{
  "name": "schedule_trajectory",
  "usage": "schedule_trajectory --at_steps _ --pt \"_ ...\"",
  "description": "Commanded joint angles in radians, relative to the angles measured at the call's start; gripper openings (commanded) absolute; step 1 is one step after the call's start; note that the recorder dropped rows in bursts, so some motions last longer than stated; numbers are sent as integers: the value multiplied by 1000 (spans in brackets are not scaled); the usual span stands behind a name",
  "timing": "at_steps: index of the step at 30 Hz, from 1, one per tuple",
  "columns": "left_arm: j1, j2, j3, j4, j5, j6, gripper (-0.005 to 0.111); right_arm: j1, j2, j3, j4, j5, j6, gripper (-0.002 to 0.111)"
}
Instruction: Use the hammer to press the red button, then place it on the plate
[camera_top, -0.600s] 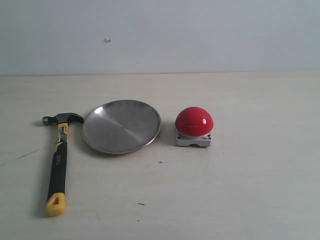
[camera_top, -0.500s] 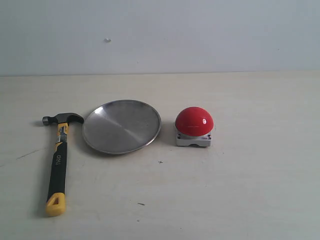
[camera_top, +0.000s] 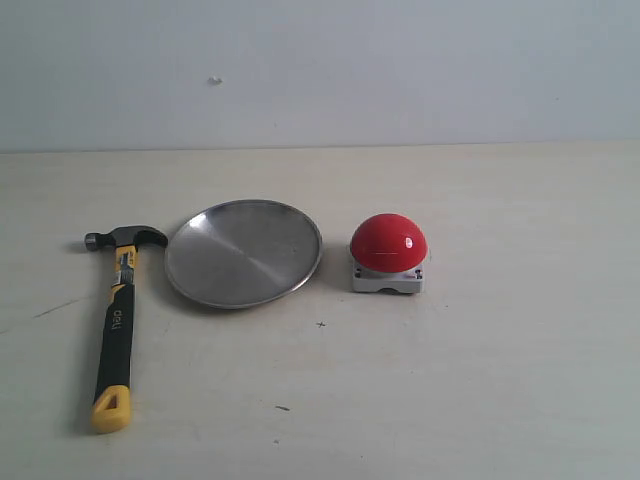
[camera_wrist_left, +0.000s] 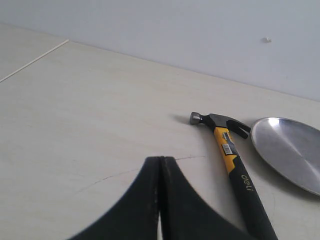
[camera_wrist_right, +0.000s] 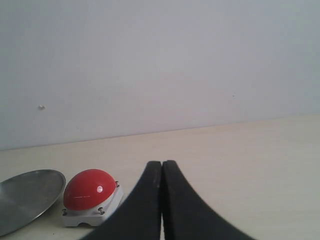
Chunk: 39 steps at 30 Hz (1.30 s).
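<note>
The hammer (camera_top: 117, 318) lies flat on the table at the left, dark head toward the wall, yellow looped tip toward the front. To its right rests the silver plate (camera_top: 243, 252), and right of that the red button (camera_top: 388, 243) sits on its grey base. Neither arm appears in the exterior view. In the left wrist view my left gripper (camera_wrist_left: 160, 160) is shut and empty, with the hammer (camera_wrist_left: 231, 157) and the plate (camera_wrist_left: 292, 152) beyond it. In the right wrist view my right gripper (camera_wrist_right: 161, 163) is shut and empty, with the red button (camera_wrist_right: 88, 190) and the plate (camera_wrist_right: 27, 197) beyond it.
The pale table (camera_top: 480, 380) runs back to a plain light wall (camera_top: 400, 70). A few small dark specks mark the tabletop near the front. A seam line (camera_wrist_left: 35, 60) crosses the table surface in the left wrist view.
</note>
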Motion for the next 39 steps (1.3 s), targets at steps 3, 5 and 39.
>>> schedule_trajectory --at_steps 3,5,39 --pt "-5 -6 0 6 -3 -2 0 -3 -8 5 -3 -7 -3 0" --pt "-5 -6 0 6 -3 -2 0 -3 -8 5 -3 -7 -3 0" --pt "-5 -6 0 6 -827 -646 0 -3 -8 5 -3 -7 -3 0"
